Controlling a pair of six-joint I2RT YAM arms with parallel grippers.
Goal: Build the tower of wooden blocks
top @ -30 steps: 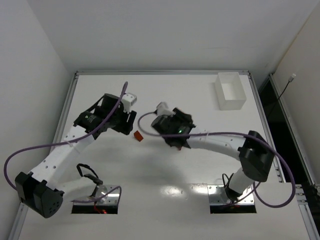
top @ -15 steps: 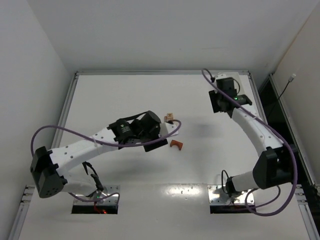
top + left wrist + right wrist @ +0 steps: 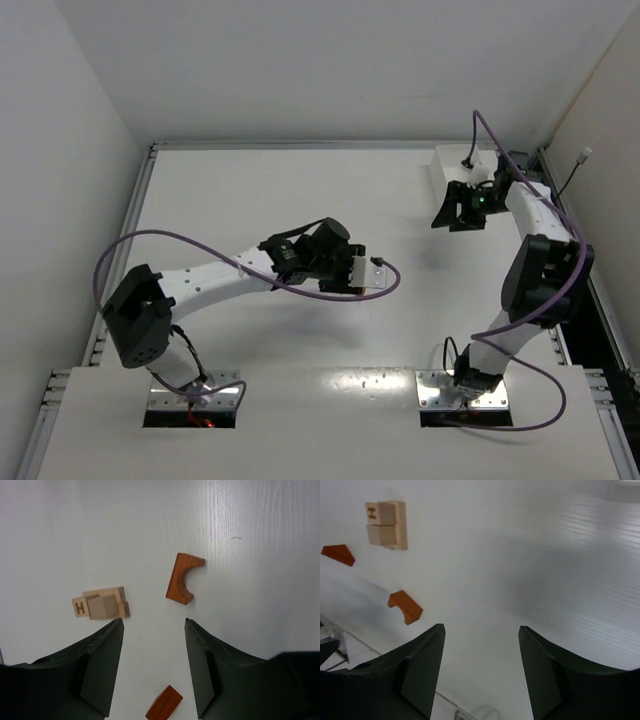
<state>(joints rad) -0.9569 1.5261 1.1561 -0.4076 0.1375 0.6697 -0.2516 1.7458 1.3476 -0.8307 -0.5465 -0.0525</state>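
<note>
Left gripper [image 3: 152, 624] is held wide, empty, reddish-brown wooden wedge [image 3: 164, 703] seen between its fingers; right gripper [image 3: 480, 629] is spread empty, white table [image 3: 545, 555] ahead.

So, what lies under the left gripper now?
A reddish-brown wedge lies on the table below the open left gripper, its near end cut off by the frame. The arch and the pale blocks lie just ahead, not under it.
</note>
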